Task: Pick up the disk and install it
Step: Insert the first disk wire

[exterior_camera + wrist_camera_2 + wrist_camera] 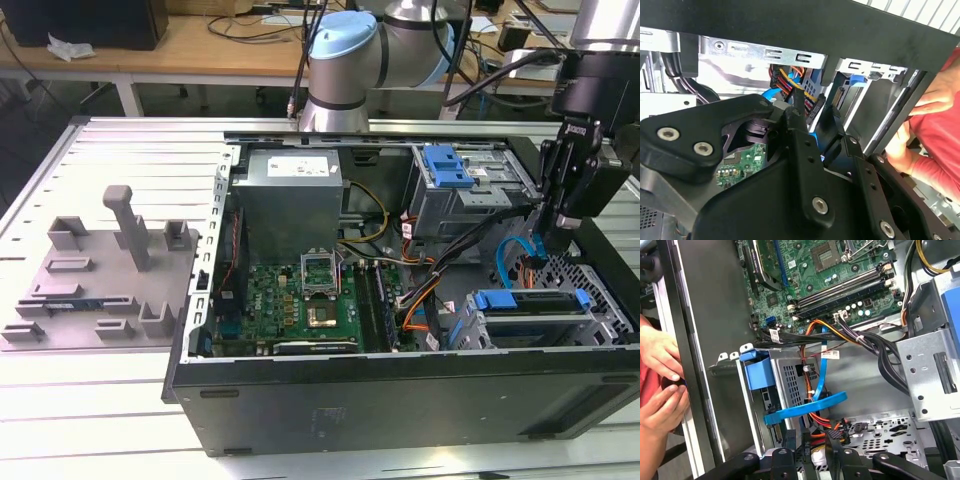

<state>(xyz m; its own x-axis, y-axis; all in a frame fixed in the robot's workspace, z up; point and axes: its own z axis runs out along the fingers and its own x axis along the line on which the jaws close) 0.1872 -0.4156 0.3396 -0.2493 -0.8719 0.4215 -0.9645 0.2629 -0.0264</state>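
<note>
My gripper point(552, 232) hangs inside the open computer case point(400, 385) at the exterior view's right, above the lower grey drive cage point(545, 312). In both wrist views its black fingers point(789, 442) stand a narrow gap apart; orange and yellow cables point(822, 422) lie beyond. In the first wrist view a bright blue flat strip point(805, 409) runs along the foot of the perforated cage point(790, 374). I cannot tell whether that strip is the disk's rail or a cable. The disk's silver face is hidden. My gripper point(812, 114) points toward the cable bundle.
A person in red holds their bare hands point(660, 357) beyond the case's side wall. A second drive bay with a blue latch point(446, 166) stands behind. The motherboard point(300, 300) fills the case's middle. A grey fixture plate point(95, 270) lies outside it.
</note>
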